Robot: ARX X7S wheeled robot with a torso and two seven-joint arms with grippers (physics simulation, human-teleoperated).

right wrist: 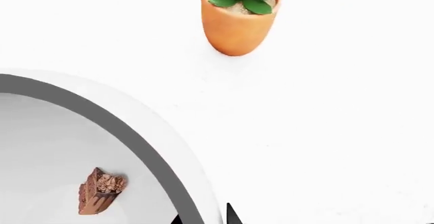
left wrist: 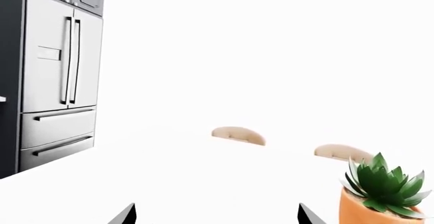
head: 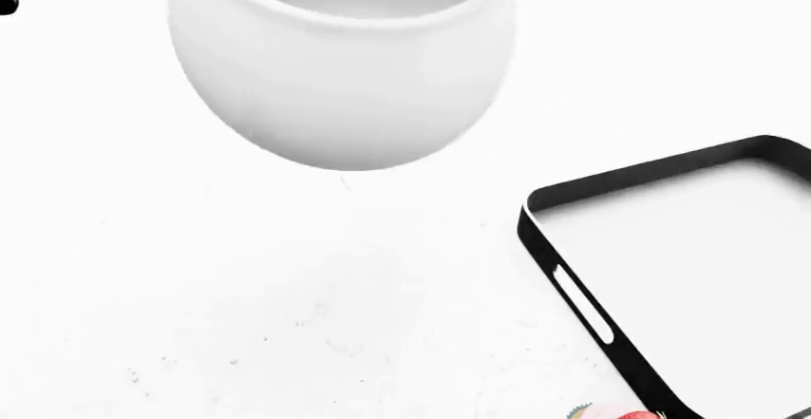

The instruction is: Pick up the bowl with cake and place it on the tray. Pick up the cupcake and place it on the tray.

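The big white bowl (head: 342,77) hangs above the white table, up and to the left of the tray (head: 548,248), which is black-walled with a pale floor. My right gripper (right wrist: 203,218) is shut on the bowl's thick rim (right wrist: 146,132), one finger inside and one outside. The brown cake piece (right wrist: 100,191) lies on the bowl's floor. A sliver of the cupcake (head: 618,412) shows on the table at the head view's lower edge, just off the tray's near corner. My left gripper (left wrist: 217,216) stands open over bare table with nothing between its fingers.
An orange pot with a green succulent (right wrist: 237,26) stands on the table beyond the bowl, and shows as the pot (left wrist: 376,209) in the left wrist view. Two chair backs (left wrist: 237,135) rise behind the table's far edge. A steel fridge (left wrist: 58,82) stands further off.
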